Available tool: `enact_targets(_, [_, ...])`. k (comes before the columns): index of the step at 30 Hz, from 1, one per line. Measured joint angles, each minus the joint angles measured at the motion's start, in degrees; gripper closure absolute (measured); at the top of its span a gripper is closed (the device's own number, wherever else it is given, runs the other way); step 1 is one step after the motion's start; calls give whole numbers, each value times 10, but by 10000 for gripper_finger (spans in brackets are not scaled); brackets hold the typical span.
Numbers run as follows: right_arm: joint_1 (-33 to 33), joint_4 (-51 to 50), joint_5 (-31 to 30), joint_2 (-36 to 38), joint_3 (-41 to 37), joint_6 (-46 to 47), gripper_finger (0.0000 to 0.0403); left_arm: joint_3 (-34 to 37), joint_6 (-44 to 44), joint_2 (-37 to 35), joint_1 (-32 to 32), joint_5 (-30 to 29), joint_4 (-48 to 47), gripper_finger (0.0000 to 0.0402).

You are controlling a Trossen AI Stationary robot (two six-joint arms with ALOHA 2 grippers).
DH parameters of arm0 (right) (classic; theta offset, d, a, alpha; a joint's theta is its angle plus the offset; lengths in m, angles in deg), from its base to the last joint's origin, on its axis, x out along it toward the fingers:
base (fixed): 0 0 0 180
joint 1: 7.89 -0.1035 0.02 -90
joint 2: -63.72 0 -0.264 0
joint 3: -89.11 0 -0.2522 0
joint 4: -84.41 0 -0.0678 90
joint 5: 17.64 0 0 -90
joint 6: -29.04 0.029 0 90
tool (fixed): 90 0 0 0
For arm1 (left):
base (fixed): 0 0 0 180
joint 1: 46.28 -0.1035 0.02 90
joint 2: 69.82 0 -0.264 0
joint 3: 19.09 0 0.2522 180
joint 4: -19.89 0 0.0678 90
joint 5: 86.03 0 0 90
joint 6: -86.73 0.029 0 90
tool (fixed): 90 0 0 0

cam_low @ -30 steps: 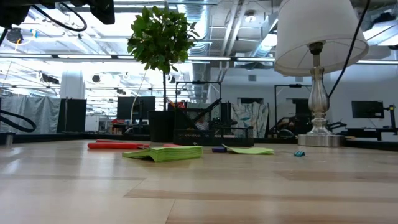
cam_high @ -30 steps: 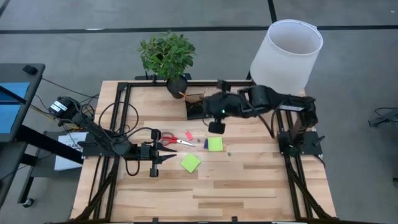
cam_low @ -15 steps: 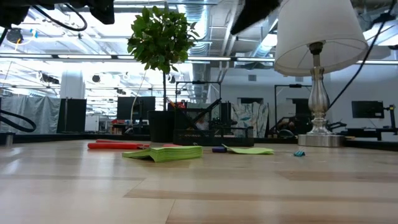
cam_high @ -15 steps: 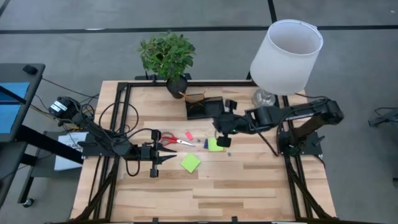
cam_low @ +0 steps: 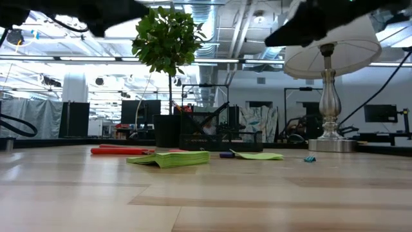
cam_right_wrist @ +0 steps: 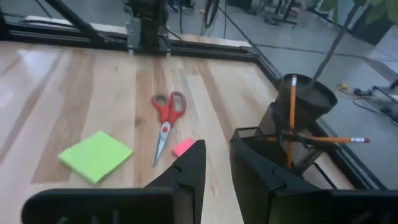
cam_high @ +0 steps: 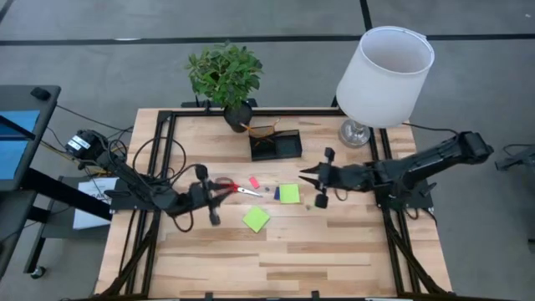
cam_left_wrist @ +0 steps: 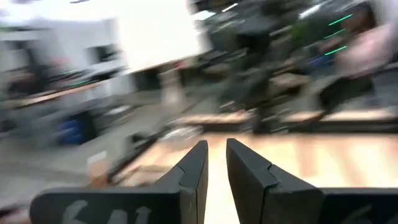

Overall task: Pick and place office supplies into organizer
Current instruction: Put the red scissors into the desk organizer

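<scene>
The red-handled scissors (cam_high: pixel 235 188) lie flat on the table, with a pink piece (cam_high: pixel 254 181) just right of them. One lime-green sticky pad (cam_high: pixel 289 193) and another (cam_high: pixel 257 219) also lie flat. The dark organizer (cam_high: pixel 276 145) stands at the far middle with orange pencils (cam_right_wrist: pixel 292 115) sticking up in it. My left gripper (cam_high: pixel 219 189) hovers by the scissors' handles, open by a narrow gap and holding nothing. My right gripper (cam_high: pixel 303 176) hovers right of the upper pad and points toward the table's left, also narrowly open and holding nothing.
A potted plant (cam_high: pixel 226 75) stands at the far edge behind the organizer, and a white-shaded lamp (cam_high: pixel 383 73) at the far right. A small blue piece (cam_low: pixel 310 158) lies just right of the upper pad. Bare wood fills the near half of the table (cam_high: pixel 276 259).
My right gripper has come down from above the organizer and drawn back toward the table's right edge, tipping until it points nearly level, toward the table's left. My left gripper has stayed in place but swung its fingers toward the far edge. The supplies have not moved.
</scene>
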State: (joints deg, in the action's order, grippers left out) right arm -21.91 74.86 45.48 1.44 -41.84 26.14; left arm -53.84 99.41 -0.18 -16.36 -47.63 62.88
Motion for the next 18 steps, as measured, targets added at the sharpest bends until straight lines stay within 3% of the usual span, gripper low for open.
enact_targets(3, [-7, 17, 0, 22, -34, 1, 336, -27, 5, -9, -4, -90, -93, 350])
enact_targets(6, [-11, 24, 0, 28, -56, 10, 336, -91, -73, -33, -4, -102, -307, 350])
enact_targets(12, [-23, 25, 0, 22, -80, 14, 336, -266, -376, -48, -45, 67, -814, 350])
enact_targets(15, [-31, 24, 0, 21, -88, 15, 336, -307, -429, -44, -65, 107, -938, 350])
enact_targets(18, [-38, 20, -1, 19, -90, 14, 336, -319, -439, -44, -79, 130, -987, 350])
